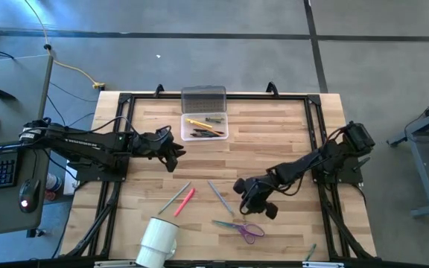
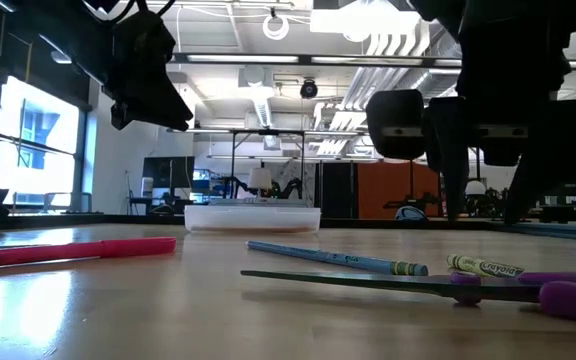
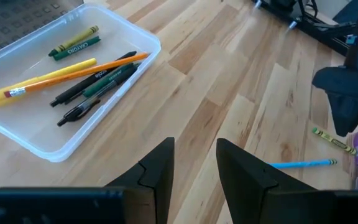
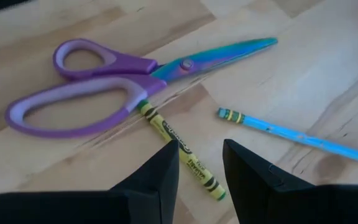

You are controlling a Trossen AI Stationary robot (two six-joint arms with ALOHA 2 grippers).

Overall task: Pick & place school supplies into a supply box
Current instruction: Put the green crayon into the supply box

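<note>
Right gripper hangs with fingers spread a little, straddling the near end of the yellow-green crayon. The crayon lies flat on the table, long axis running aslant, ahead and to the left, toward the scissors. Left gripper waits, fingers slightly parted, beside the box, farther off.

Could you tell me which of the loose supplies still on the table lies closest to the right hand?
The yellow-green crayon: its end runs between the right hand's open fingers. The blue pencil lies off to one side, and the purple scissors sit beyond the crayon.
</note>
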